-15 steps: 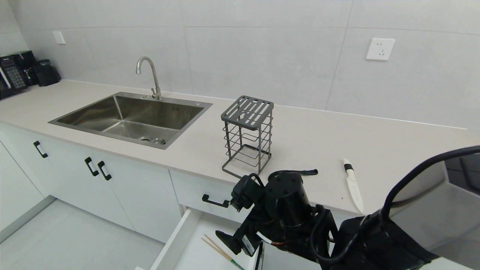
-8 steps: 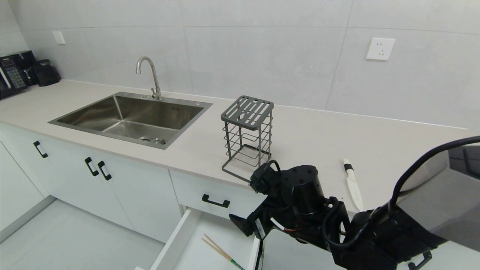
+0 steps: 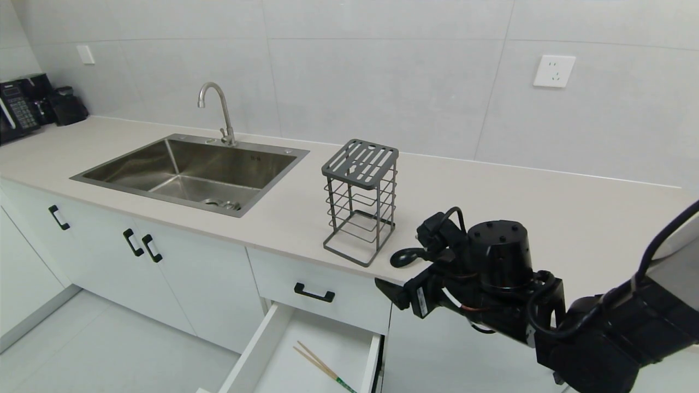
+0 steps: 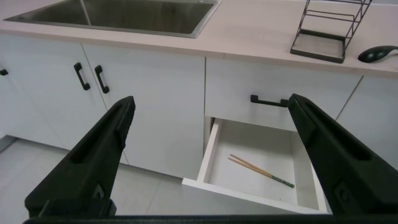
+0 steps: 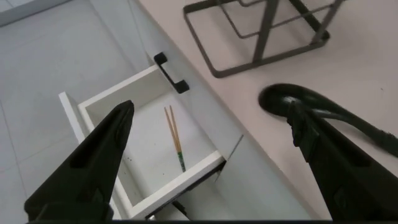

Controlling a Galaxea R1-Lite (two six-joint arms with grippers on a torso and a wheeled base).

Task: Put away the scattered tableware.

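The right gripper [image 5: 210, 107] hangs over the front edge of the counter [image 3: 491, 202], with its fingers spread wide and nothing in them. The black spoon [image 5: 283, 98] lies flat on the counter just beside the foot of the wire rack [image 3: 360, 164], near the edge. Its bowl is close to one finger but not yet between the two.

I judge that the step in hand is to take this spoon. To do it well, the gripper should come above the handle (the bowl is wide and rounded, so I expect it would slip). It should turn until the fingers stand across the handle, go down almost to the counter, and close slowly. It should also keep off the rack, which looks light and could be pushed. The open drawer [image 4: 207, 155] below seems to be the place for the spoon.

The left gripper [image 4: 210, 102] is wide open and empty too, and faces the drawer from farther out.

The count is:
- one counter
- one sink [image 3: 218, 164]
- one open drawer
- one rack
- one black spoon
- one pair of chopsticks [image 4: 261, 172], that is two sticks, lying in the drawer
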